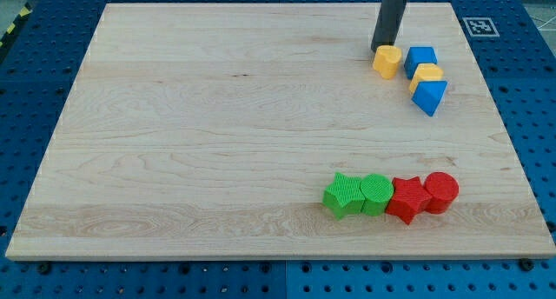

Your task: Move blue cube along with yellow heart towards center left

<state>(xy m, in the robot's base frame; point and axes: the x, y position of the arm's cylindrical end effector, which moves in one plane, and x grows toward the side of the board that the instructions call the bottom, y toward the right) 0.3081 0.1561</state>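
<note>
At the view's upper right, my tip (pixel 380 49) seemingly touches one yellow heart (pixel 387 61) beside one blue cube (pixel 420 59).

The pale wooden surface (pixel 217 116) is lying on a blue perforated base (pixel 35 82). Near its top right, a yellow heart (pixel 387 61), blue cube (pixel 421 59), second yellow block (pixel 426 75) and blue triangular block (pixel 430 96) are clustering together. Toward the bottom right, a green star (pixel 344 195), green cylinder (pixel 377 193), red star (pixel 407 198) and red cylinder (pixel 441 191) are sitting in a touching row.
</note>
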